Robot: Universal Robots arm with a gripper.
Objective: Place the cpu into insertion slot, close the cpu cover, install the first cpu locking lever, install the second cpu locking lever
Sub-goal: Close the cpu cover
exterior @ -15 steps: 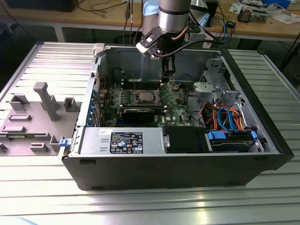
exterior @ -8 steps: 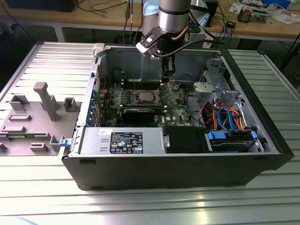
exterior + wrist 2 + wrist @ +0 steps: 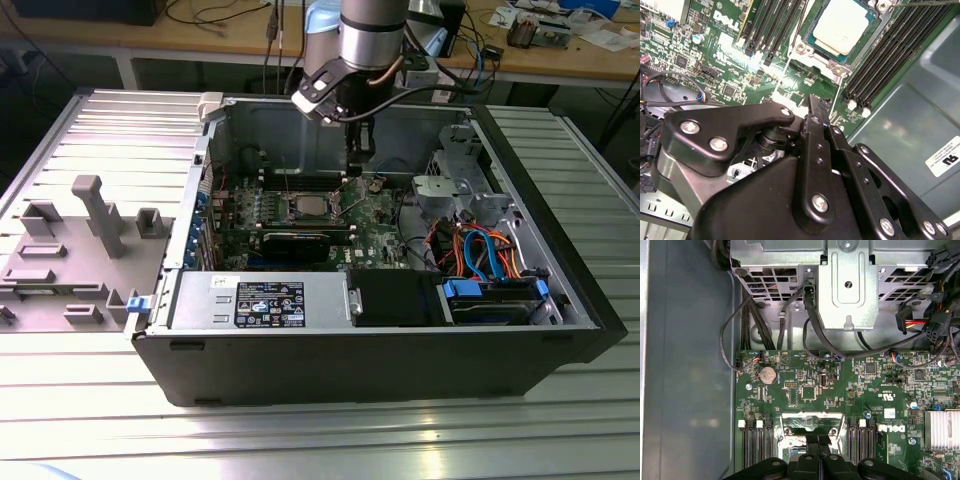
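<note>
The cpu (image 3: 842, 24), a pale silver square, lies flat in the insertion slot (image 3: 812, 422) on the green board; in the exterior view it sits mid-case (image 3: 306, 207). The silvery cpu cover (image 3: 855, 55) frames the chip and looks laid down over it. A thin wire lever (image 3: 796, 35) runs along one side of the socket. My gripper (image 3: 812, 102) hangs inside the case beside a corner of the socket, a little above the board. Its black fingers are pressed together with nothing between them. It also appears in the exterior view (image 3: 358, 160) and in the first wrist view (image 3: 815, 442).
Black memory slots (image 3: 890, 55) flank the socket on both sides. A coin battery (image 3: 767, 374), a finned heat sink (image 3: 942, 427), a metal drive cage (image 3: 847, 285) and black cables (image 3: 755, 320) lie around it. The case wall (image 3: 920, 110) is close by. A grey fixture (image 3: 90, 215) stands outside the case.
</note>
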